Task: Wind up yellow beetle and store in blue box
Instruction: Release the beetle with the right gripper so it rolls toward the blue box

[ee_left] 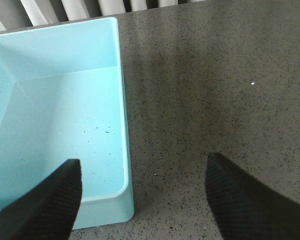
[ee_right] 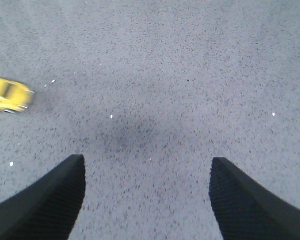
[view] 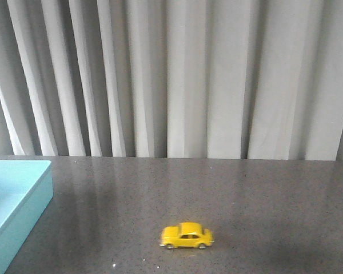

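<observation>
Yellow beetle (view: 186, 236): on wheels, well back from bench (view: 217, 188) front edge, long axis parallel to it; nose direction unclear. Blue box (view: 17, 197): left edge. Left gripper (ee_left: 142, 200), right gripper (ee_right: 146, 197): jaws spread, holding nothing.

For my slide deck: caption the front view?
Small glossy yellow toy beetle car alone on dark speckled table, light blue box at left edge.
</observation>
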